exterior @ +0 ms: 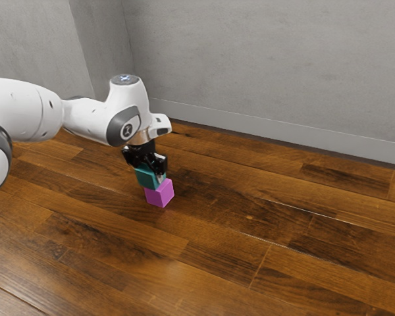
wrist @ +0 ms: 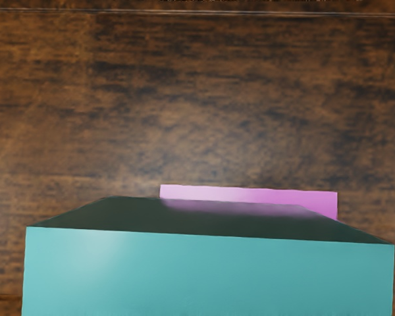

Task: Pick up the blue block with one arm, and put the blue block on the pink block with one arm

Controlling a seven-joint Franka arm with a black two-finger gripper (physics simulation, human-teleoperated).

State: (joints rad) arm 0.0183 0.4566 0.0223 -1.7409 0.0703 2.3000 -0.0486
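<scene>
The gripper [exterior: 147, 170] is clamping the blue block [exterior: 145, 178] just above the pink block [exterior: 160, 193], seemingly offset toward the exterior view's left. Centre it squarely before lowering and releasing.

The blue block [wrist: 207, 273] looks big and close. Its top side is bright blue-green, and one upright side is dark with shade. A thin strip of the pink block [wrist: 250, 197] peeks out from behind it. I cannot tell if the two touch. Both are over dark brown wooden boards [wrist: 197, 99]. A thin line [wrist: 197, 12] runs between two boards far off.
</scene>
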